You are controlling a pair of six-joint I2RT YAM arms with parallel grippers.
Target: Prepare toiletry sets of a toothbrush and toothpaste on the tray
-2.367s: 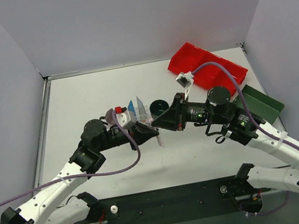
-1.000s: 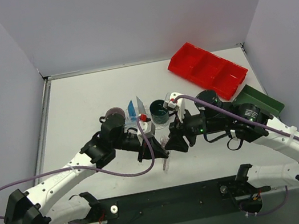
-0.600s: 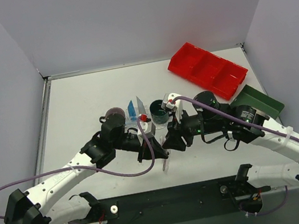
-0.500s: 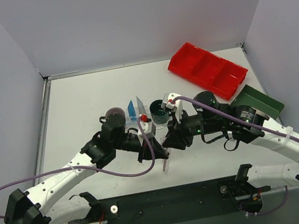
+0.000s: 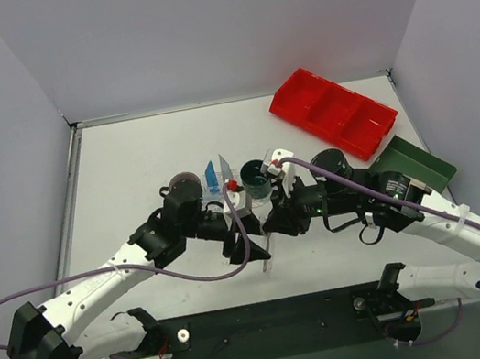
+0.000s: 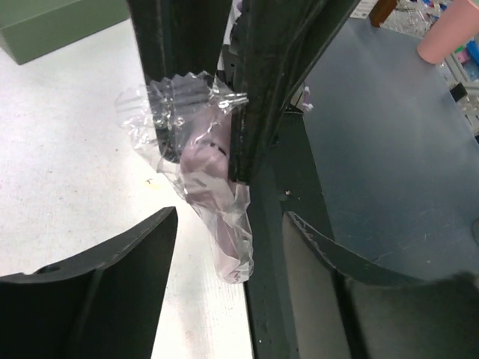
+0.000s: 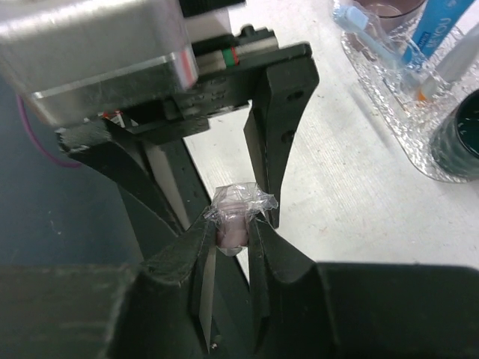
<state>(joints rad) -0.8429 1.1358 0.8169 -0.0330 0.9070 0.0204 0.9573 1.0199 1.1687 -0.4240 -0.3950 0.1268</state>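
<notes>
1. The right pincer is clenched on one end of a wrapped toothbrush, its two dark fingers pressing the crinkled clear film from both sides.
2. The toothbrush is slim and pale with a pinkish-mauve cast. Its loose transparent wrapper bunches above the grip and trails below it in a narrow sleeve.
3. The left pincer stands released. Its jaws are spread wide on either side of the toothbrush, and the left wrist view shows neither one pressing the wrapper.
4. In the top view the toothbrush slants down from the right pincer toward the near edge of the table, between the two arms and apart from the tray.
5. The tray, clear and pebbled with a glittery texture, lies just beyond the pincers.
6. On the tray stand a blue tube and a white tube, both wedge-shaped, side by side.
7. A second toothbrush, with a blue-and-white head in clear film, lies across the tray next to the tubes.
8. A mauve cup is at the tray's left end and a dark green mug at its right end.
</notes>
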